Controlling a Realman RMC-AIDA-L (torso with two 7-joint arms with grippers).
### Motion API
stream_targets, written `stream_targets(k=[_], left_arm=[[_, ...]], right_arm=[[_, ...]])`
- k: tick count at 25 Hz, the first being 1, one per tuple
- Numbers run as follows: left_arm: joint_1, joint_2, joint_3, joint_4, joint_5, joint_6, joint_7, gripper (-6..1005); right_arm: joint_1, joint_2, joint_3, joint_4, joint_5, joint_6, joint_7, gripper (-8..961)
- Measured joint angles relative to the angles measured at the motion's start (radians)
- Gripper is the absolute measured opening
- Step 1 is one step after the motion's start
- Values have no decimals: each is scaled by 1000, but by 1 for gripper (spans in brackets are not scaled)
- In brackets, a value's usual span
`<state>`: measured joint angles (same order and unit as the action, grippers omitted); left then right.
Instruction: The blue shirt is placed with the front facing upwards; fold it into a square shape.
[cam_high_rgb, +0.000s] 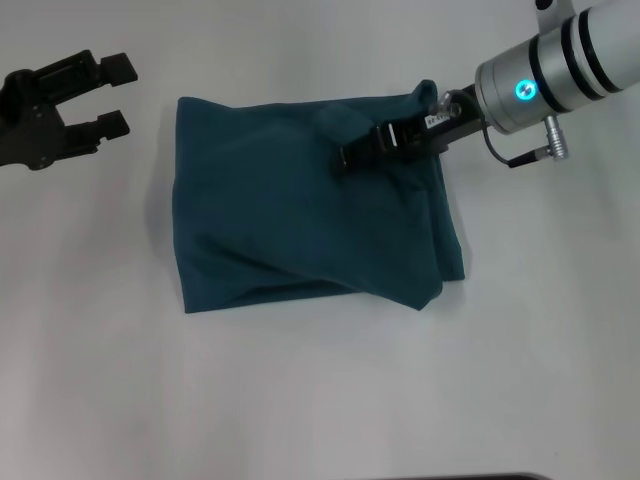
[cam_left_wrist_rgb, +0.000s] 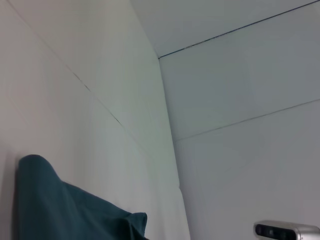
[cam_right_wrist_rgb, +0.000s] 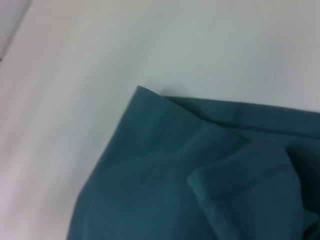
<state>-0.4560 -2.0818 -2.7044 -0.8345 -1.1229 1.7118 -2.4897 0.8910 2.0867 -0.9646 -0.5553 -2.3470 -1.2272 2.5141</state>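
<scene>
Fingers of my left gripper (cam_high_rgb: 118, 95) stand spread apart over the bare white table (cam_high_rgb: 320, 400), holding nothing, off to the left side and well apart from the cloth. Next comes the blue shirt (cam_high_rgb: 300, 220), lying near the middle of the table in a rough, folded rectangle with its plain teal side up; no lettering shows. Its left edge runs fairly straight, the near edge slants, and a loose fold hangs out at the near right corner. Wrinkles cross the upper layer. Further right, my right gripper (cam_high_rgb: 365, 148) reaches in from the far right edge of the shirt, its dark fingers lying low on the top layer near the far right corner, where a small peak of fabric stands up beside the wrist. I cannot tell whether these fingers are parted or pinched on the cloth. My silver right forearm (cam_high_rgb: 560, 60), with its glowing cyan ring, slopes away toward the far right. From the right wrist, a folded shirt corner (cam_right_wrist_rgb: 150, 100) lies flat on the table.
</scene>
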Motion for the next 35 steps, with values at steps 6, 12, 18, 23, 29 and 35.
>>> stream_targets(k=[6, 12, 18, 23, 29, 35], left_arm=[[-2, 0, 1, 0, 0, 0, 0, 923], [-5, 0, 2, 8, 0, -2, 0, 923], [-5, 1, -9, 11, 0, -3, 0, 924], [-2, 3, -9, 11, 0, -4, 0, 924], [3, 5, -23, 11, 0, -5, 0, 924], [6, 7, -25, 11, 0, -3, 0, 924]], right_arm=[[6, -1, -2, 0, -1, -3, 4, 654], [6, -1, -4, 3, -1, -2, 5, 410], [4, -1, -5, -9, 3, -17, 5, 200], [0, -3, 2, -71, 7, -67, 5, 102], [-5, -4, 8, -148, 59, -133, 11, 82], [-9, -23, 1, -206, 57, -147, 49, 83]])
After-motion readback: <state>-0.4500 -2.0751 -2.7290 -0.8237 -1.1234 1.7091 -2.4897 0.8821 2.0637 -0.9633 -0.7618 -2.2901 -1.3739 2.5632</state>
